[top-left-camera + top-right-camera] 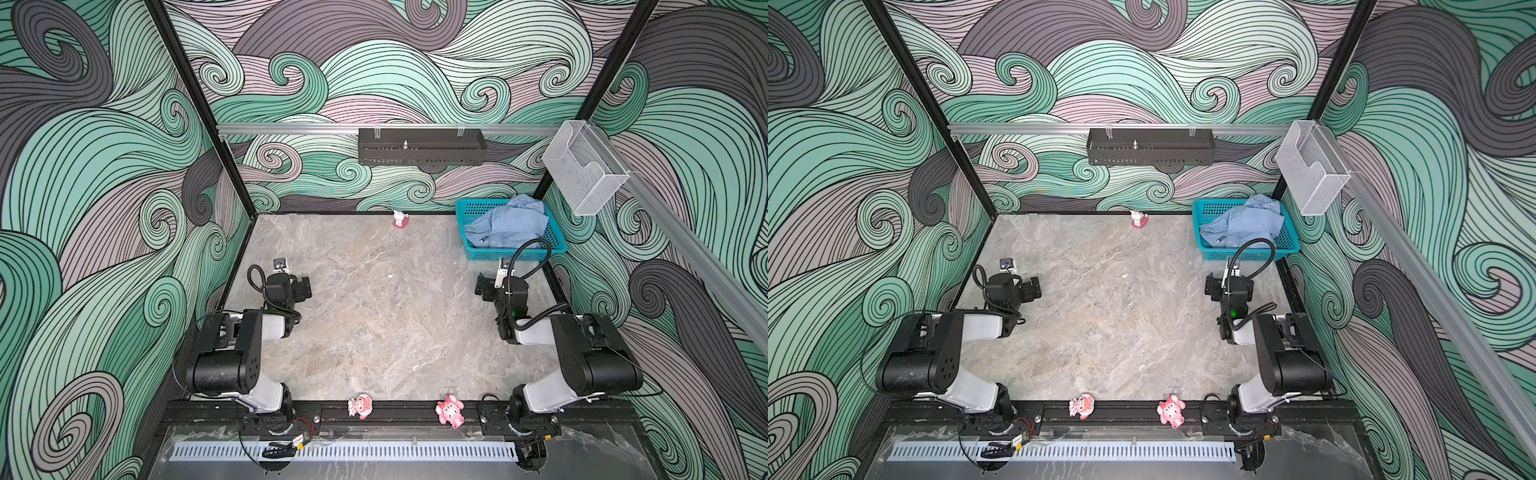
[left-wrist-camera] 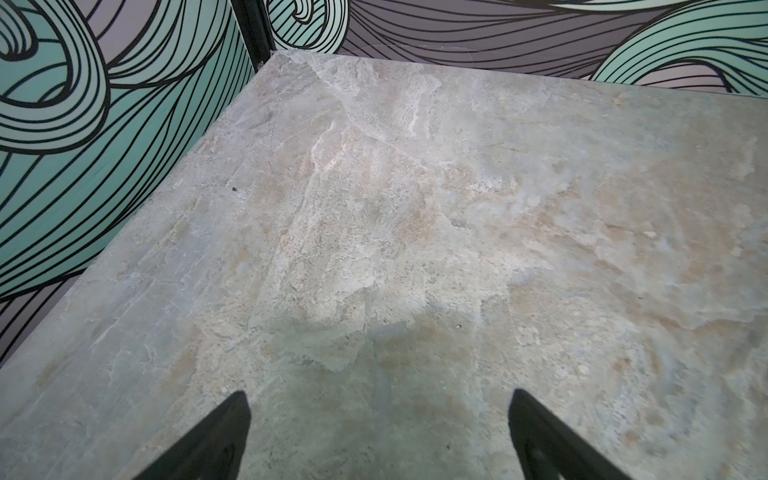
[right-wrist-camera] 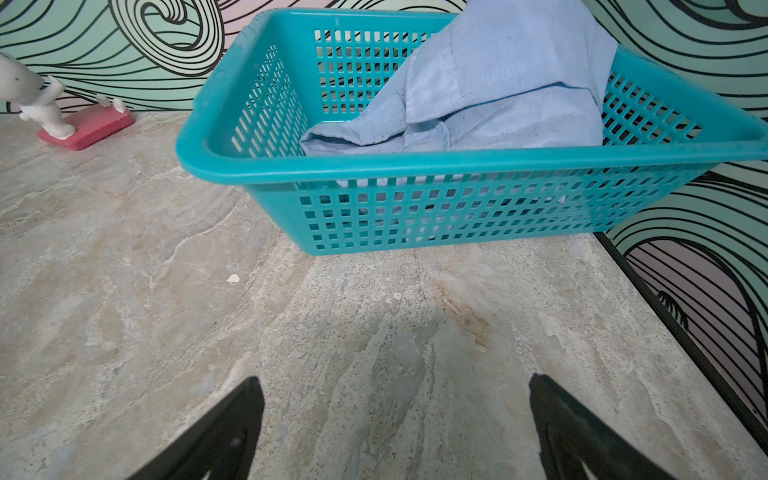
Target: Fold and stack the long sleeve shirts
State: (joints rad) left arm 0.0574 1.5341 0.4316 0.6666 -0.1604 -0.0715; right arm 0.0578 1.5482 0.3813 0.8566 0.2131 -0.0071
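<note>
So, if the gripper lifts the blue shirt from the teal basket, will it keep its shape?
Probably floppy: the blue shirt lies crumpled in soft folds, so it should drape when lifted. It looks thin, so likely light. Part rises past the far rim of the teal basket, so it might catch there.

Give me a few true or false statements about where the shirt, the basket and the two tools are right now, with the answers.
1. The shirt lies in the basket. True.
2. The shirt is folded flat. False: it is a crumpled heap.
3. The right tool grips the shirt. False: it is open and empty, over bare table short of the basket.
4. The basket stands in the table's far right corner. True.
5. The left tool is shut. False: its jaws stand open, holding nothing.
</note>
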